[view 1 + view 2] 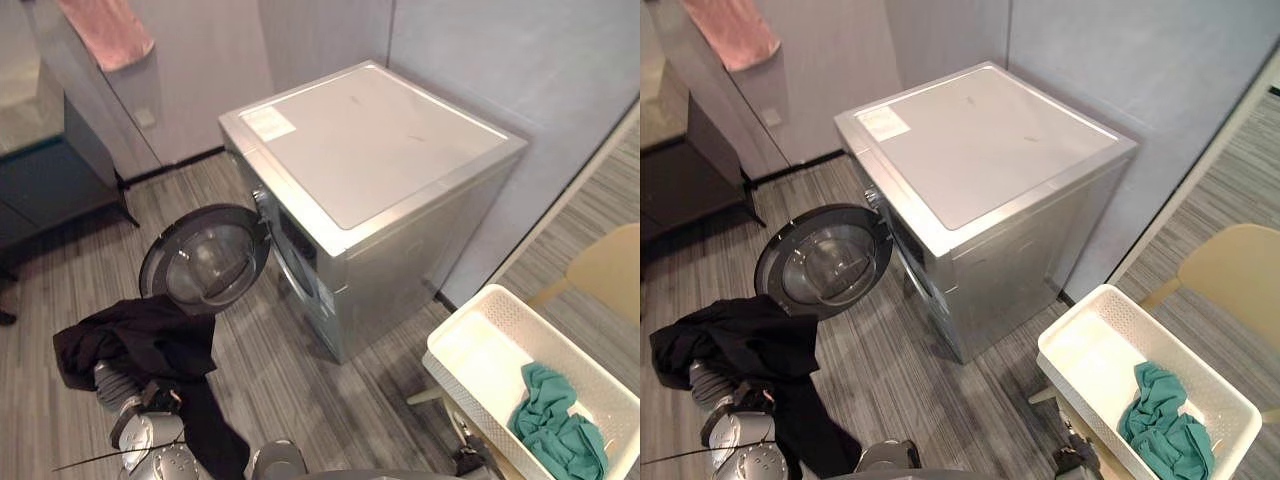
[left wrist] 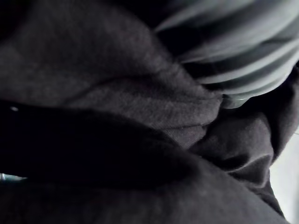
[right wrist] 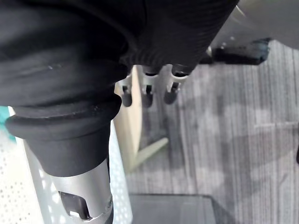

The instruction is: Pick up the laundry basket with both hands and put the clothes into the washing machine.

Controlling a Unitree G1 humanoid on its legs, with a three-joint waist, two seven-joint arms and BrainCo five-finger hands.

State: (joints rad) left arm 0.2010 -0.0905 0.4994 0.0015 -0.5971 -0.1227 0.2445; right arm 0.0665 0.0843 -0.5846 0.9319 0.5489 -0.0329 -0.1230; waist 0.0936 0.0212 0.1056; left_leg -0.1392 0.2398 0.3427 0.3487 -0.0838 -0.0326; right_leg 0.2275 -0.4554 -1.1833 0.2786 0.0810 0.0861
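Hidden under the black garment [image 1: 140, 340]: fingers of the left hand [image 1: 108, 385]. Cut off at picture edges: white laundry basket [image 1: 462, 320], yellow chair [image 1: 610, 270], pink cloth [image 1: 105, 30].

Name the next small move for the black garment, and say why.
Probably carry the black garment forward and up into the washing machine. Its door hangs open, the garment is bunched low beside that door, and a teal garment lies in the white basket.
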